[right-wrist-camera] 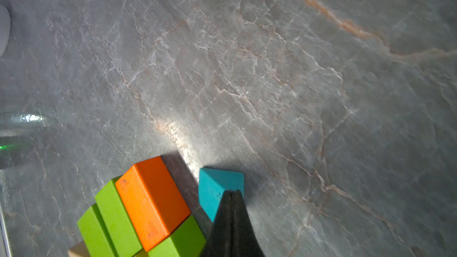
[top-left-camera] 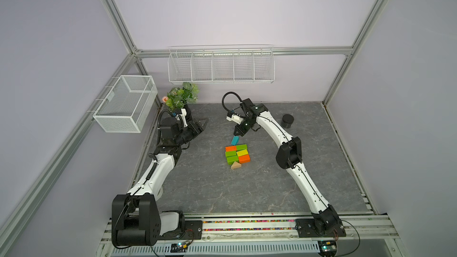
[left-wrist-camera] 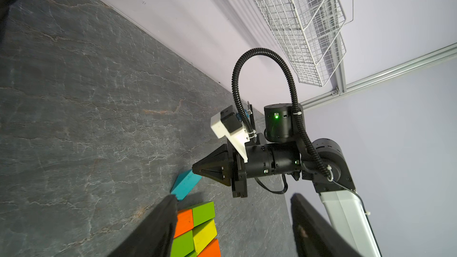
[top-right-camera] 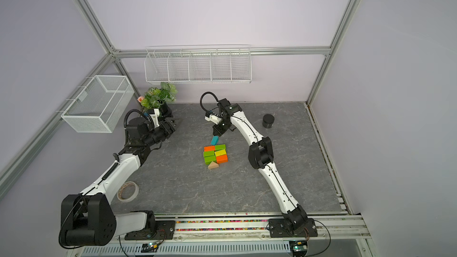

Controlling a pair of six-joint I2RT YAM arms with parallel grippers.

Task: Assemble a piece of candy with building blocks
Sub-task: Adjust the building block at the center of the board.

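Teal triangle (right-wrist-camera: 214, 189) just under right fingers (right-wrist-camera: 231, 221)

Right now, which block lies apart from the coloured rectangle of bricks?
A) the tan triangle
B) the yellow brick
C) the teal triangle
C: bare table shows between the teal triangle and the bricks; the tan triangle sits against them, the yellow brick among them.
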